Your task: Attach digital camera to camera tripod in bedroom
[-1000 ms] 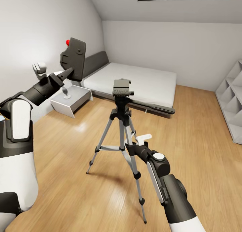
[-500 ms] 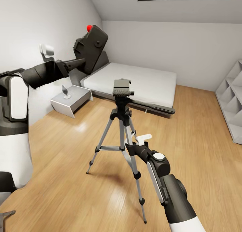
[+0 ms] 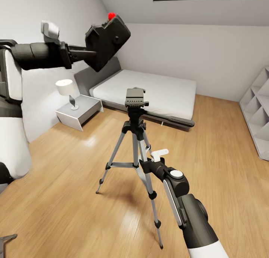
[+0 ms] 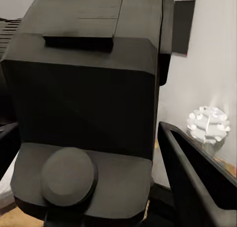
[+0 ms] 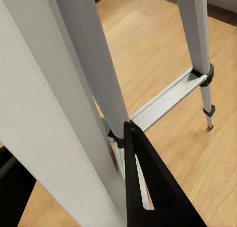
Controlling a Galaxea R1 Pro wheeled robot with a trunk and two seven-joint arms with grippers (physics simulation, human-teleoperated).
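We hold the camera (image 3: 108, 41) clamped in our left gripper (image 3: 85, 54), raised high with its red button (image 3: 111, 15) uppermost; the left wrist view shows its black body (image 4: 89, 89) seated between the fingers (image 4: 197, 182). The tripod (image 3: 135, 138) stands on the wood floor, and its head plate (image 3: 135, 97) lies forward, to the right and well below our left gripper, with the legs' axis upright. Our right gripper (image 3: 146, 163) sits low against a silver leg (image 5: 94, 79), its fingers either side of it; whether they press it, we cannot tell. The left arm alone carries the camera, so the coming move, we judge, is across and down onto the plate.
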